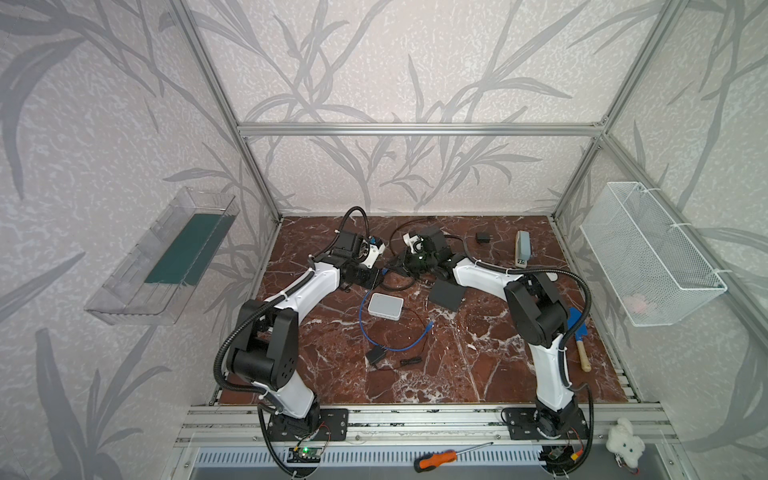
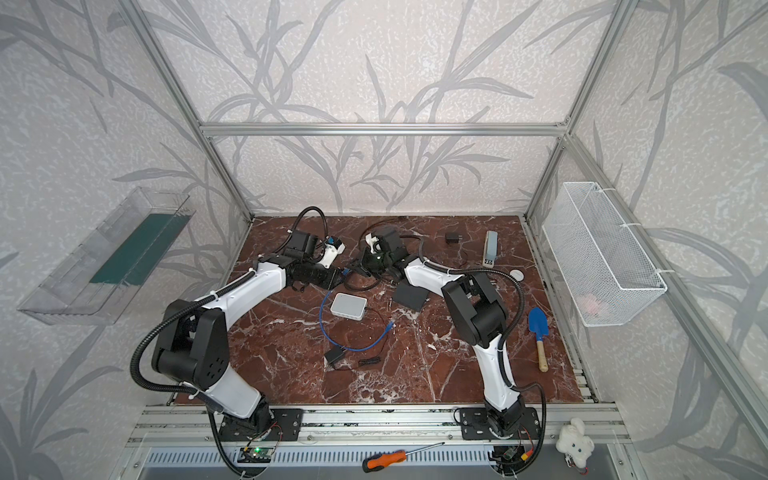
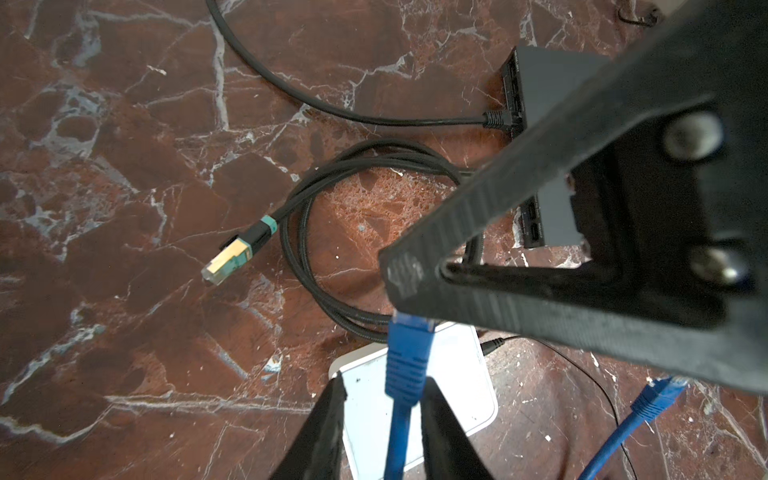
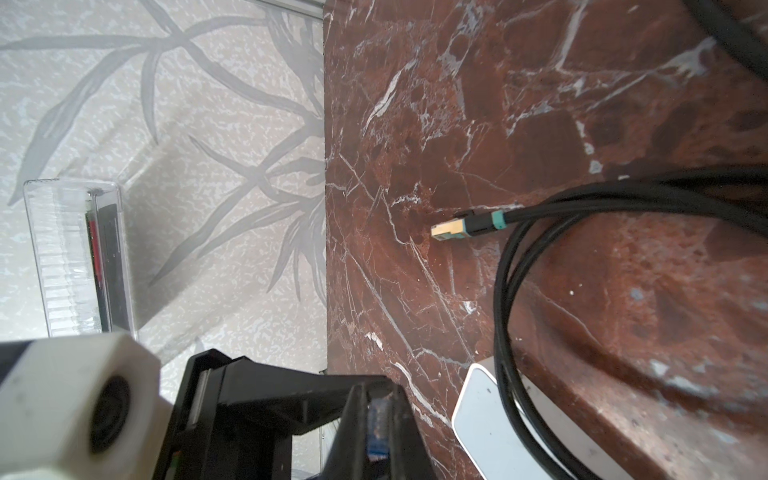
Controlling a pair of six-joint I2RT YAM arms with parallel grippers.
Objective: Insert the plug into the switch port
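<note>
The plug (image 3: 492, 345) shows only in the left wrist view, a small black tip against the edge of the white box (image 3: 469, 370). The switch port is hidden, so whether the tip is in it cannot be told. In both top views the tip is too small to find; its thin cord leaves the box near 3 o'clock and curves to the adapter block (image 1: 376, 356) at 6 o'clock on the table (image 1: 478, 365). At 12 o'clock from the box, the left gripper (image 3: 386, 380) stands partly open around the blue cable (image 3: 395, 440), while the right gripper (image 4: 376, 399) is clamped on its connector (image 3: 409, 357).
</note>
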